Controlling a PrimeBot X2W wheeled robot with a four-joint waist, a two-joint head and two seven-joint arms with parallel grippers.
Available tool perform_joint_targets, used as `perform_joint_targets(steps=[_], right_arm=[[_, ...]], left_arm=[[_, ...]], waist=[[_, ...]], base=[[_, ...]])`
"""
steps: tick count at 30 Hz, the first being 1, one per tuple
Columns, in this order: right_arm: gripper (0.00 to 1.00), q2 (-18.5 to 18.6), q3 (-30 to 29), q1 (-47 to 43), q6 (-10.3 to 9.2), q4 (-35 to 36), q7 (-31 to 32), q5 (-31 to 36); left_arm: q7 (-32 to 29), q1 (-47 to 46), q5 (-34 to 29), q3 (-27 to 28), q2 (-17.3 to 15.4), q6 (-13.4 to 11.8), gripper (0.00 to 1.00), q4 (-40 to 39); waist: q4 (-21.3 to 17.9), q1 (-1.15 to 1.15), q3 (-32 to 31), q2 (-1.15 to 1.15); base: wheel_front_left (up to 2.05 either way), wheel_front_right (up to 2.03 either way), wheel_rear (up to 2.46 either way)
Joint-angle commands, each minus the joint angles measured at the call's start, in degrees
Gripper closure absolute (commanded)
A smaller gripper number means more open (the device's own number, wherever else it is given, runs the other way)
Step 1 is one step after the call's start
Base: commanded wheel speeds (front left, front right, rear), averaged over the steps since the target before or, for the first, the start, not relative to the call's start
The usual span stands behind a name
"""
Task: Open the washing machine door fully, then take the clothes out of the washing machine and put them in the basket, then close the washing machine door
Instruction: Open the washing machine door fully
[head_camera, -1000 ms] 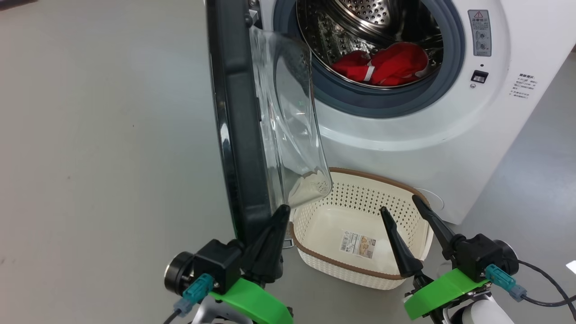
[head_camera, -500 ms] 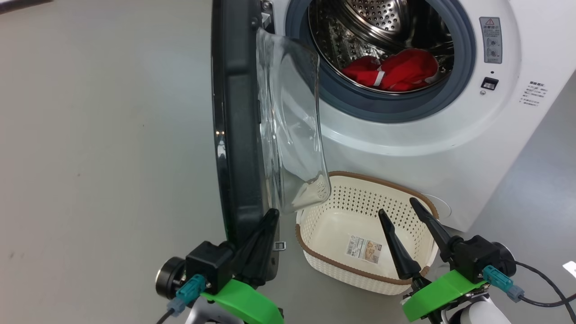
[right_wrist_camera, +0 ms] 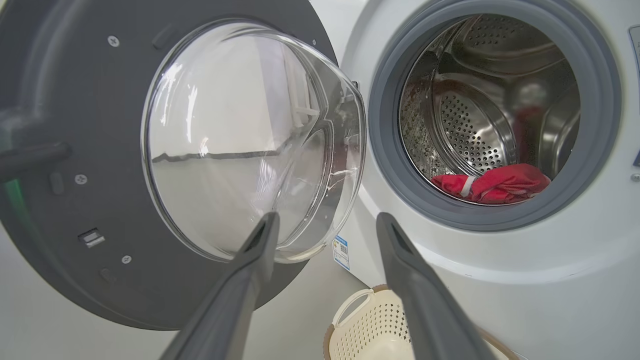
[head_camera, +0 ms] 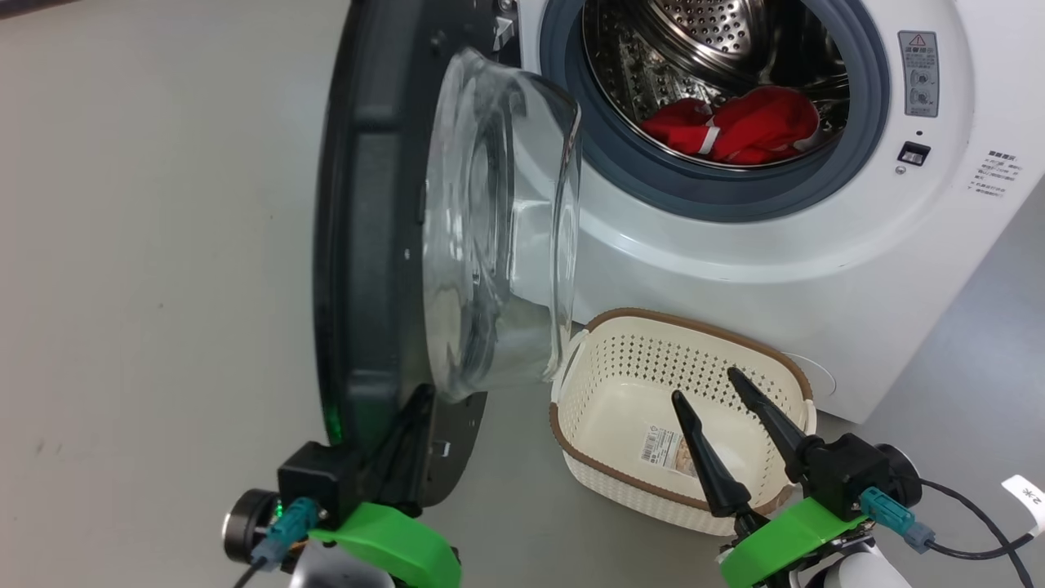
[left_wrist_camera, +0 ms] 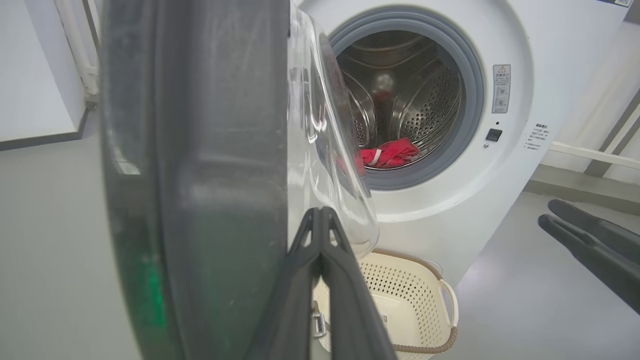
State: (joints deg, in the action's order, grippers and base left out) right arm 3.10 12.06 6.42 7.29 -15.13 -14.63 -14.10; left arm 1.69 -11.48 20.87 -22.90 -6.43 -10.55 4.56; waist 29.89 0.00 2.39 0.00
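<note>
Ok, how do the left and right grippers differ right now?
Left gripper has its jaws shut; right gripper has its jaws spread wide. The left one sits against the inner face of the washing machine door, near its lower edge; the right one hangs above the basket, touching nothing. Both hold nothing and point toward the washing machine.

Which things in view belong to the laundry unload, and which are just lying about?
Job: washing machine; washing machine door, open; clothes, red, inside the machine; basket, no clothes in it; left gripper, shut; right gripper, open.
Lying about: white paper tag on the black cable; white pipe at the wall.
</note>
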Motion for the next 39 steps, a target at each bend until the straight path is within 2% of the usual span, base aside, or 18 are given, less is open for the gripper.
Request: perform_joint_targets(steps=[1,23,39], right_arm=[[0.0,-0.2,1.5,1.8,0.2,1.1,-0.4,0.1],[0.0,-0.2,1.0,1.5,0.2,0.9,-0.4,2.5],[0.0,-0.1,2.5,2.2,0.2,0.6,-0.4,3.9]], left_arm=[[0.5,-0.9,0.4,3.5,-1.7,-1.3,1.0,-0.6],[5.0,-4.1,3.8,13.6,-6.3,-4.5,1.0,5.2],[8.1,-8.2,4.9,17.6,-8.4,-6.2,1.0,12.1]], waist=[[0.0,0.0,0.1,0.0],[-0.5,0.0,2.7,0.0],[-0.3,0.0,3.8,0.0]], base=[[0.0,0.0,0.0],[0.0,0.0,0.0],[0.0,0.0,0.0]])
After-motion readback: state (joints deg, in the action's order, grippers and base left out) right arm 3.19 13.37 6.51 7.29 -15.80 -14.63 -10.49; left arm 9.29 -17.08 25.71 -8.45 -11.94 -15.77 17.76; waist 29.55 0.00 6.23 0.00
